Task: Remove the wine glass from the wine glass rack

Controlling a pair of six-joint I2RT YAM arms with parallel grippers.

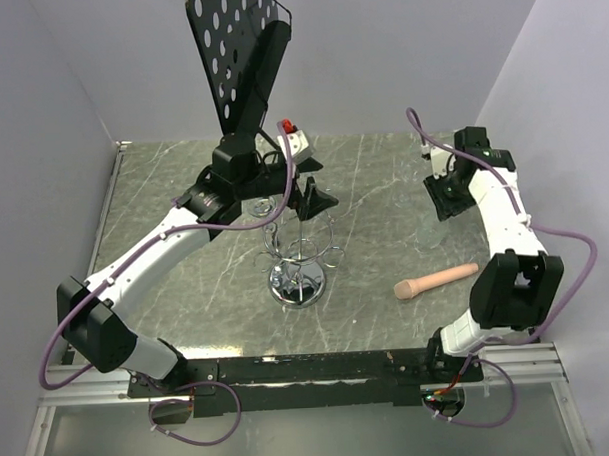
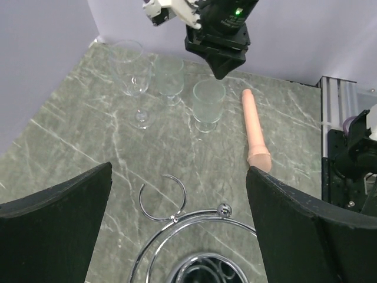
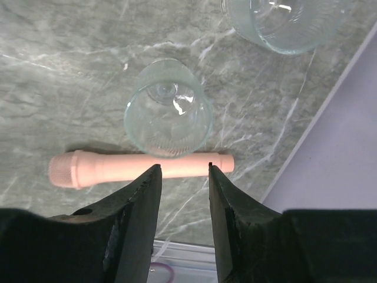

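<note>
The wine glass rack (image 1: pixel 297 256) stands mid-table on its round shiny base, and its chrome ring (image 2: pixel 194 233) lies just below my left gripper (image 2: pixel 179 206), which hangs wide open over it with nothing between the fingers. A glass hangs in the loop at the rack's back left. Three wine glasses stand upright on the table at the right: one (image 2: pixel 208 101) nearest the rack, one (image 2: pixel 168 73) behind it and a taller one (image 2: pixel 131 65). My right gripper (image 3: pixel 184 171) hovers above the nearest glass (image 3: pixel 169 107), jaws apart and empty.
A pink cylinder (image 1: pixel 436 280) lies on the table just in front of the glasses. A black perforated music stand (image 1: pixel 240 50) rises at the back, behind the left arm. Side walls close in the table on the left and right.
</note>
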